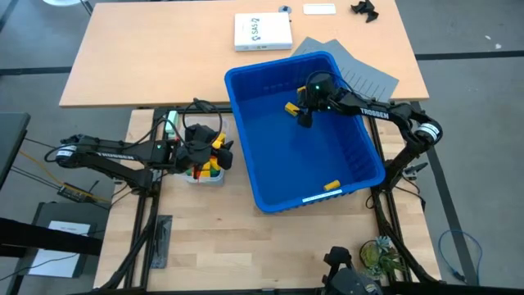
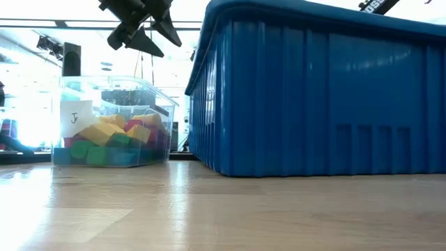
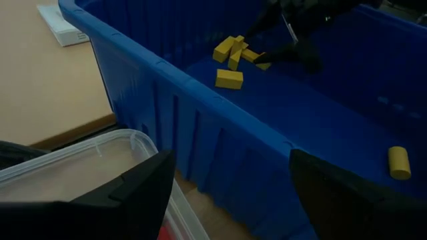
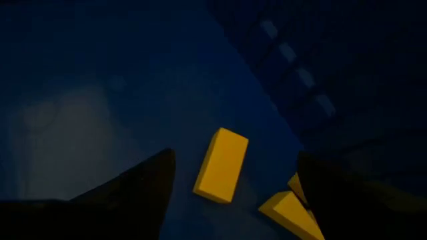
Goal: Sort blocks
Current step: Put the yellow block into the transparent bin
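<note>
Several yellow blocks (image 1: 291,107) lie on the floor of the large blue bin (image 1: 360,156), toward its far side. My right gripper (image 1: 302,115) hangs open just above them, and one long yellow block (image 4: 221,165) lies on its side between and below the fingers, untouched. Another yellow block (image 1: 332,186) lies by the bin's near wall. A small clear tub (image 2: 111,125) left of the bin holds red, yellow, blue and green blocks (image 2: 115,136). My left gripper (image 2: 145,31) hovers open above the tub with nothing in it.
The bin's tall walls (image 3: 200,127) stand between the two grippers. On the far table lie a white box (image 1: 262,31) and grey sheets (image 1: 360,70). A small plant (image 1: 378,256) stands at the near right. Bare wood lies in front of the tub and bin (image 2: 209,209).
</note>
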Available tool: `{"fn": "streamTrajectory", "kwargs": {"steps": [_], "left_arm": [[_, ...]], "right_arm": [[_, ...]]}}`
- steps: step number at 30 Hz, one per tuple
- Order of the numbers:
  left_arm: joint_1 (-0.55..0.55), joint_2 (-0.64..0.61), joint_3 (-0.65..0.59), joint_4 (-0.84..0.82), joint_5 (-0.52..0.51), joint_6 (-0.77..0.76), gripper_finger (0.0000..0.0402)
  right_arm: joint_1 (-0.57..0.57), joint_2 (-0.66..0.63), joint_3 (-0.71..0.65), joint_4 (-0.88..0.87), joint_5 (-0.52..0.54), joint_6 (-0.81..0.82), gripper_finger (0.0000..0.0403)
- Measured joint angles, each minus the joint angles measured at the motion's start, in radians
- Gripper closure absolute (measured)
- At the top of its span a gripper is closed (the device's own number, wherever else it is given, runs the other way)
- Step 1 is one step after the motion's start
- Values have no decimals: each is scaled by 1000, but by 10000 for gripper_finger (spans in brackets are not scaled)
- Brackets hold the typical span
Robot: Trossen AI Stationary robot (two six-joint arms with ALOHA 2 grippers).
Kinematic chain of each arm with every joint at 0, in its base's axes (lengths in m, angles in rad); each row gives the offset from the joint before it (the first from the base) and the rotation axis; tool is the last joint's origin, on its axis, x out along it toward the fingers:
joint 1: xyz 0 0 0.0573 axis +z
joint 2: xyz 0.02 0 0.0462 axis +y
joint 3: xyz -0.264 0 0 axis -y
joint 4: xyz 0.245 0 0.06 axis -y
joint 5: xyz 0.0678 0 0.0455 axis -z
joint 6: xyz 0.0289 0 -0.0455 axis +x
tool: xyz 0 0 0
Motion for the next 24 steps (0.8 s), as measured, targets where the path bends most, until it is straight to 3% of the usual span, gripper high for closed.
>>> {"fn": "streamTrajectory", "kwargs": {"steps": [7,17,24], "left_arm": [[0,-3,0,0,0,14,96],[0,-2,0,-1,0,23,96],[0,-2,0,-1,1,23,96]], "right_arm": [[3,-3,0,-44,7,-9,94],[8,1,0,-35,-15,-10,67],[6,5,0,-109,-57,-39,78]]}}
